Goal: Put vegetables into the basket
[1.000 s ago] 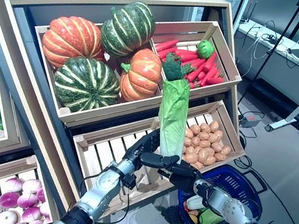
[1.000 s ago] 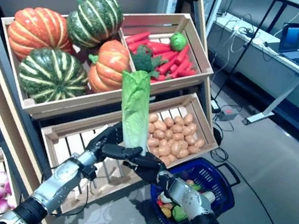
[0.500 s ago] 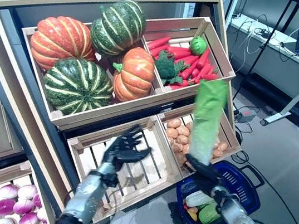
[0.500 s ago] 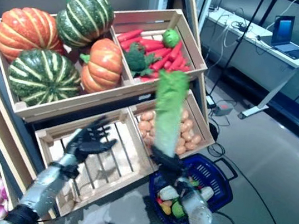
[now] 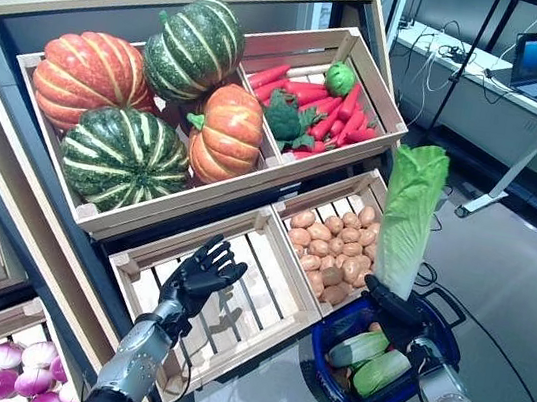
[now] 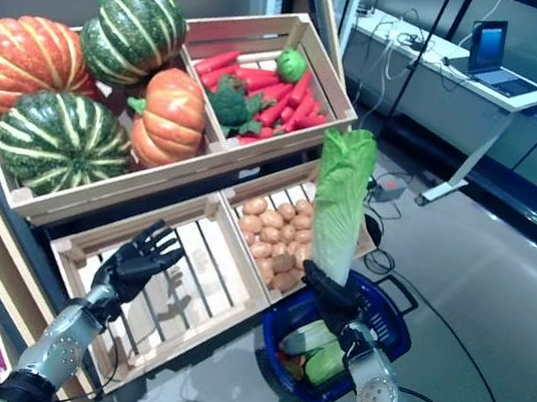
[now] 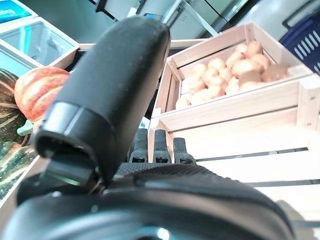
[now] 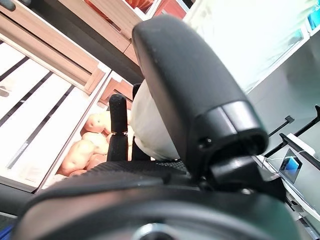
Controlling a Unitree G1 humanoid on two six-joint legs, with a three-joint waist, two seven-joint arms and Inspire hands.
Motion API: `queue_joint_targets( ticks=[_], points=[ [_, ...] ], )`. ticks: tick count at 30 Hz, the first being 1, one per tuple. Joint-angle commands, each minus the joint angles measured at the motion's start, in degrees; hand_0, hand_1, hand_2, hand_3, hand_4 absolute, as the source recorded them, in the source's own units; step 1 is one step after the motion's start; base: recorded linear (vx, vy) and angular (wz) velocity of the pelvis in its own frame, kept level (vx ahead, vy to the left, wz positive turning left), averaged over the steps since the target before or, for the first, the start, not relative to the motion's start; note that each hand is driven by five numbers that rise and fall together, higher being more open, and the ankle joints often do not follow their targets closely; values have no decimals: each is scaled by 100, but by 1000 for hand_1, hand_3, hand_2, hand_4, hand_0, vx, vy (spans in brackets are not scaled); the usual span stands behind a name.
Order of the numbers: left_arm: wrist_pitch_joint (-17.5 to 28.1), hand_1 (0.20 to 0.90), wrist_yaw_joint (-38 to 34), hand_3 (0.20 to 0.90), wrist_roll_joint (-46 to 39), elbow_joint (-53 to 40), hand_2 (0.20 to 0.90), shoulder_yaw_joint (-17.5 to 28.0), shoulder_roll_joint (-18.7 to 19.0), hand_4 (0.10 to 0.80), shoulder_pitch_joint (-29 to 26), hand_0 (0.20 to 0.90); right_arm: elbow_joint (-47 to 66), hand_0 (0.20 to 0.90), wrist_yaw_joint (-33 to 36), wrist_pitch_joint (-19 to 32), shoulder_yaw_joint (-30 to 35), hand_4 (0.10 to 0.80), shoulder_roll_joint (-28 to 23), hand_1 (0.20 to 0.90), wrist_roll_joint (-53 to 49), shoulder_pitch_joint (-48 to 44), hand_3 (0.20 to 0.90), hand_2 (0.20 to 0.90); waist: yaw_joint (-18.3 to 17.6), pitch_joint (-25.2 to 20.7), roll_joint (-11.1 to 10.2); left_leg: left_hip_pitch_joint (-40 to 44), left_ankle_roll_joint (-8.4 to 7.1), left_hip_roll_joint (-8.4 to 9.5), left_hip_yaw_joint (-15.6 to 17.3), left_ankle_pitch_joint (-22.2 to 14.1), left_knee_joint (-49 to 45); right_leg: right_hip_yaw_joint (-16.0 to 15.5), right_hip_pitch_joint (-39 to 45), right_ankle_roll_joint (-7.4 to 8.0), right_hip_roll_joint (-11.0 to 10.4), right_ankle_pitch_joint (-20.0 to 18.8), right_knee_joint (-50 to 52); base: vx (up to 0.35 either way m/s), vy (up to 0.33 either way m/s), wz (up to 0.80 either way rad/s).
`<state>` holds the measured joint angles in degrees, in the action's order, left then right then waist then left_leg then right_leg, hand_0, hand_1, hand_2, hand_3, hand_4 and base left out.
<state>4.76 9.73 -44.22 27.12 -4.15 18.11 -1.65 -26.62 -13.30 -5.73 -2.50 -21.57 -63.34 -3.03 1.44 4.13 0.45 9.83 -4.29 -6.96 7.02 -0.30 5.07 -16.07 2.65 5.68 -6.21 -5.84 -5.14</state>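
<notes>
Two cabbages already sit in the blue basket (image 5: 425, 371), and a third cabbage (image 5: 409, 220) is up in the right hand (image 5: 401, 312), standing nearly upright right over it. The fingers and thumb are curled round the pale stalk end, which you can see clearly in the right wrist view, so it's a proper grip, just at the very bottom of a long, top-heavy leaf bundle.

That's my main worry. Holding it by the base means the leafy top can swing or tip, and if the hand lets go while it's upright, it could topple over the rim and onto the floor rather than settle in. The basket isn't big and the two cabbages inside take up a good part of it, so laying it down at an angle looks safer to me than dropping it straight.

Left hand (image 5: 198, 278) is empty, fingers spread and relaxed, hovering over the empty slatted crate (image 5: 233, 302). It's well apart from the basket, so no clash there.

Just behind the basket is the potato crate (image 5: 331, 256), and the cabbage top is near its corner. A wide swing on the way down could clip that wood. Further back, the carrots (image 5: 328, 109) and pumpkins (image 5: 143, 91) are well out of the way.
</notes>
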Motion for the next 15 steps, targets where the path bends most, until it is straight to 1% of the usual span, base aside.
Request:
queue_joint_targets(
  ticks=[1,2,5,10,11,12,15],
  points=[
    [1009,900,-277,900,962,11,900,-81,424,800,-764,900,435,300,-69,567,306,400,26,300,-196,-590,300,300,-52,-243,-216,-393,-22,19,62,328,-7,244,446,138,-364,60,14,0,0,0],
    [1064,900,-404,900,1259,-98,900,-132,483,800,-760,900,383,300,26,588,336,400,18,300,-187,-579,300,300,-46,-229,-217,-401,-20,15,74,328,-7,245,439,135,-363,59,14,0,0,0],
    [1066,900,-717,900,1704,-383,900,-214,589,800,-731,900,182,300,172,666,420,400,-12,300,-195,-584,300,300,-13,-193,-213,-402,-20,10,91,323,-7,227,436,133,-363,62,21,9,-13,0],
    [964,900,-956,900,1697,-890,900,-142,627,800,-469,900,-236,300,542,1044,680,400,-31,300,-214,-594,300,300,102,-48,-189,-375,-13,12,121,349,-24,162,407,98,-377,116,153,17,-29,-1],
    [958,900,-953,900,1685,-915,900,-135,626,800,-457,900,-272,300,560,1067,691,400,-31,300,-217,-602,300,300,110,-32,-186,-385,-14,13,121,351,-42,163,388,94,-380,129,189,-95,-31,0],
    [988,900,-927,900,1607,-1018,900,-155,633,800,-453,900,-519,300,696,1244,763,400,-60,300,-207,-730,300,300,155,120,-169,-534,-28,10,114,338,-275,146,224,58,-412,208,463,-195,-32,-1],
    [1223,900,-968,900,1514,-1063,900,-347,670,800,-733,900,-1096,300,869,1493,822,400,-248,300,-349,-1230,300,300,210,567,-107,-1176,-74,16,-10,187,-1099,110,-284,-20,-491,417,1174,-316,-12,1]
  ],
)
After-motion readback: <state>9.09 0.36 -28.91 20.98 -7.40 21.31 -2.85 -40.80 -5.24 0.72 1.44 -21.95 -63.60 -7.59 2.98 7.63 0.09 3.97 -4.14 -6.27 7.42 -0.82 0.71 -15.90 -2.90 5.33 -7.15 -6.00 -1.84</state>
